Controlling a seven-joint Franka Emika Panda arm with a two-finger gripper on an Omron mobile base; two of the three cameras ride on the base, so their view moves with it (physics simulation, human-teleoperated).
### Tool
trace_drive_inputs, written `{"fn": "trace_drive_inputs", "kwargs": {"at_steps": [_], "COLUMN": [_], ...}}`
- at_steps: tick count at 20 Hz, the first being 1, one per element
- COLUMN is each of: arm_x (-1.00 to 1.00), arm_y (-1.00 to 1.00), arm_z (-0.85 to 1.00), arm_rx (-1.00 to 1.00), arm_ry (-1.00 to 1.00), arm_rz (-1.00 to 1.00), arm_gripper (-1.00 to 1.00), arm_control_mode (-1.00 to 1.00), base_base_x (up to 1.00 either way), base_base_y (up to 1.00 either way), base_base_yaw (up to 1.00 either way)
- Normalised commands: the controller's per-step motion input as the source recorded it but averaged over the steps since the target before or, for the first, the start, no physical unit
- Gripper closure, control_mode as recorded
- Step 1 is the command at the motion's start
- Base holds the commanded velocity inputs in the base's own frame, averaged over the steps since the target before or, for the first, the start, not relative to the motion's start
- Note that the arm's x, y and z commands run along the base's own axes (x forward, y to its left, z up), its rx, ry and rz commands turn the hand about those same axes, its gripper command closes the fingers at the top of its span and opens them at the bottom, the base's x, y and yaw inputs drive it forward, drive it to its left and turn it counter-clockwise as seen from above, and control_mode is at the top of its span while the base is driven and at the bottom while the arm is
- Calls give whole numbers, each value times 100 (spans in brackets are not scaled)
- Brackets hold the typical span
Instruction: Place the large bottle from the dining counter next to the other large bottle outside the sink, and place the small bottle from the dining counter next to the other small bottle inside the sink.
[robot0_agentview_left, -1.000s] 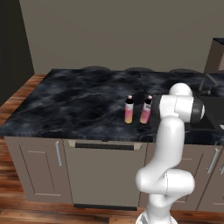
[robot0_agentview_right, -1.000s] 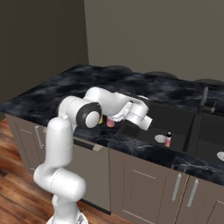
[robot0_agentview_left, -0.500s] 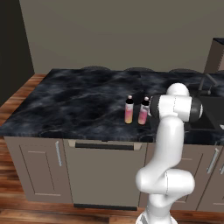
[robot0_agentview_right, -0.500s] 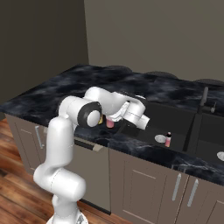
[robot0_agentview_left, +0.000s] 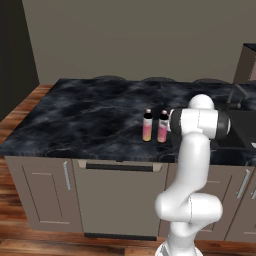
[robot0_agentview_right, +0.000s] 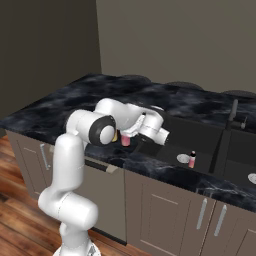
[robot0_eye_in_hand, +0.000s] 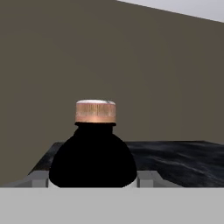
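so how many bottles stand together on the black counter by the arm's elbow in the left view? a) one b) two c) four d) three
b, two bottles stand upright side by side on the counter, just left of the arm's joint.

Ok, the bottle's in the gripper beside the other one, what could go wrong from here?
The gripper appears closed on the large bottle, which stands close beside the other large bottle; a sideways nudge on release could topple either. Both stand near the front edge of the counter, so a tipped bottle might roll off.
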Motion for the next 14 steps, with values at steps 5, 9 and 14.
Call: {"fn": "trace_drive_inputs", "kwargs": {"at_steps": [5,9,14], "arm_x": [11,1,-3], "arm_y": [4,0,-3], "arm_z": [-13,-4,0], "arm_rx": [-4,0,0], "arm_ry": [0,0,-1], "arm_rz": [-1,0,0], "arm_gripper": [100,100,100], "arm_control_mode": [-100,-100,-100], "base_base_x": [0,0,0], "base_base_y": [0,0,0], "base_base_yaw": [0,0,0]}}
